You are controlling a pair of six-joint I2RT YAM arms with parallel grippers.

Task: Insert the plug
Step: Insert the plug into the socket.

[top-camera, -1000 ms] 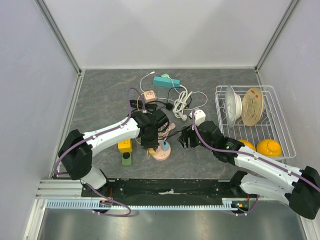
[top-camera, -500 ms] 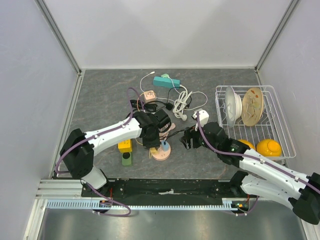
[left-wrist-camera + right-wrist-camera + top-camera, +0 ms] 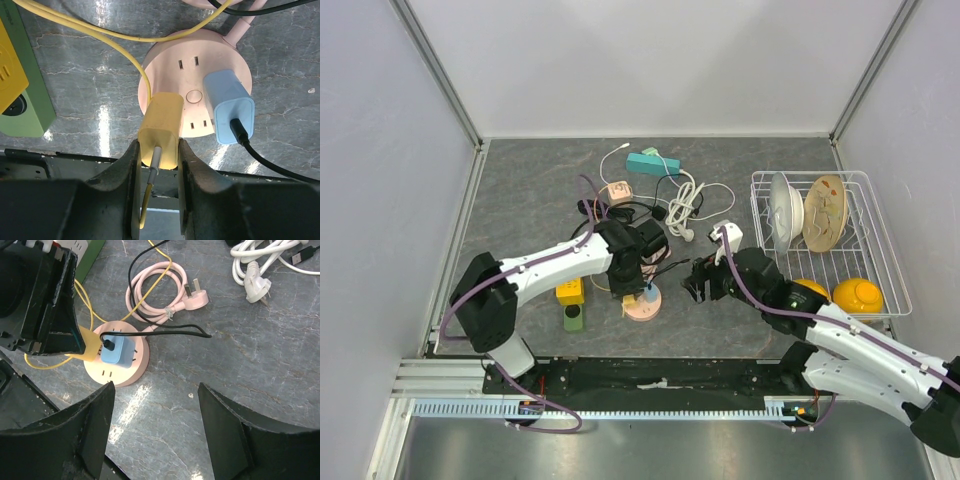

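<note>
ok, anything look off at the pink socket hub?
Yellow plug, clamped in the left jaws, overhangs the pink hub's rim beside the blue plug; can't tell if its pins are in. Loose cables tangle behind it. Nothing looks damaged.

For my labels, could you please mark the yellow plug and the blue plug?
yellow plug [image 3: 161, 125]: left wrist view, centre of its body.
blue plug [image 3: 228, 104]: left wrist view, centre of its top face.

Grey marbled tabletop [image 3: 520, 200]; plain white walls [image 3: 650, 60].
</note>
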